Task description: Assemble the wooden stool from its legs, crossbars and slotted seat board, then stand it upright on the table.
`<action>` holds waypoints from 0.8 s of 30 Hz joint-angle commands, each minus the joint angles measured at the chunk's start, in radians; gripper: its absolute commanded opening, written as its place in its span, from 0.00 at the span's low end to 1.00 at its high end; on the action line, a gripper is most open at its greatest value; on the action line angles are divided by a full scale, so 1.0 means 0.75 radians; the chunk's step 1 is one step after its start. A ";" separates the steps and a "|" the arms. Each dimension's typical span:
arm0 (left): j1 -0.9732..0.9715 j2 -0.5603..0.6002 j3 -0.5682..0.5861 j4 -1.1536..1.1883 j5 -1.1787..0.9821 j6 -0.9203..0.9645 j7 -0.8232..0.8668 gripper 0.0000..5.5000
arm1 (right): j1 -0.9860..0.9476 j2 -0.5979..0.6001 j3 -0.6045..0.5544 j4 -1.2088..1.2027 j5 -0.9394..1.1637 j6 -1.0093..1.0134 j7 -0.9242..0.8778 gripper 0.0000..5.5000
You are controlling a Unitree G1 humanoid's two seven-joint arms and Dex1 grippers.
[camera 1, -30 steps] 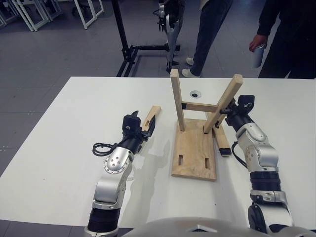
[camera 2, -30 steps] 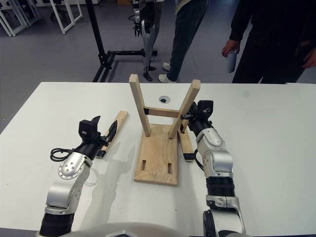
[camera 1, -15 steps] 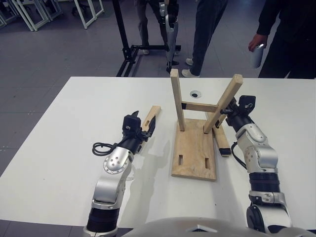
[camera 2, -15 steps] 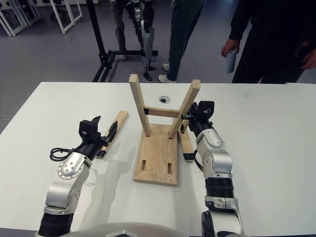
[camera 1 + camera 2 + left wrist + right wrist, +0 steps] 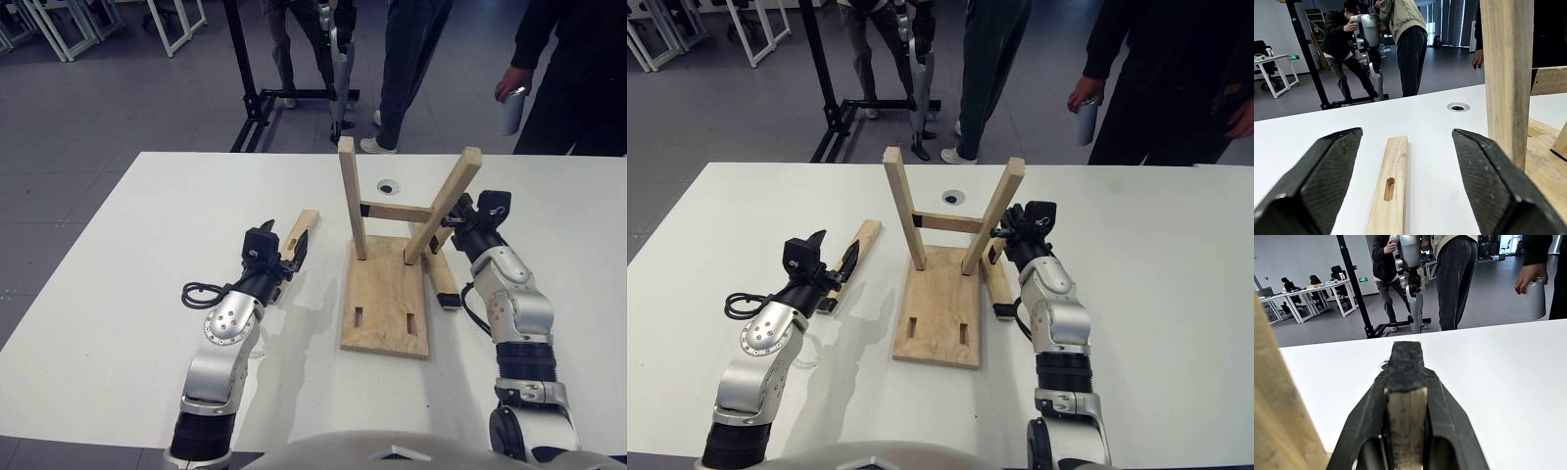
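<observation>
White table (image 5: 147, 245): flat pale wooden slotted seat board (image 5: 384, 313) carries two socketed wooden legs (image 5: 350, 196). Right gripper (image 5: 1406, 382), clamped on a pale wooden strip (image 5: 1406, 411), has nudged slightly outward. Left gripper (image 5: 1406, 142) unchanged, fingers spread in the air above the loose slotted leg (image 5: 1390, 191). Roughly half assembled.

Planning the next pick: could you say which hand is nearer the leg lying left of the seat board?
Left. The left hand is open well above that leg; the right hand is across the board, gripping another piece.
</observation>
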 commanded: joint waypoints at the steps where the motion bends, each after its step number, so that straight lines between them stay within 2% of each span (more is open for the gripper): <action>1: -0.011 0.008 -0.001 -0.020 0.015 0.014 -0.005 0.62 | 0.026 0.006 0.009 -0.012 -0.022 0.021 -0.006 0.08; 5: -0.020 0.013 -0.009 -0.022 0.024 0.012 -0.008 0.62 | 0.080 0.007 0.055 0.050 -0.075 -0.025 0.017 0.08; 10: -0.027 0.008 -0.015 -0.016 0.026 0.013 -0.012 0.62 | 0.135 0.012 0.100 0.336 -0.167 -0.198 0.038 0.08; 14: -0.024 0.012 -0.008 -0.025 0.025 0.017 -0.014 0.62 | 0.165 0.007 0.099 0.437 -0.176 -0.258 0.045 0.08; 20: -0.018 -0.003 -0.021 -0.021 0.031 0.011 -0.002 0.62 | 0.165 -0.022 0.104 0.442 -0.183 -0.250 0.055 0.08; 24: -0.013 -0.005 -0.017 -0.019 0.032 0.007 0.001 0.62 | 0.212 -0.057 0.053 0.249 -0.159 -0.202 0.018 0.08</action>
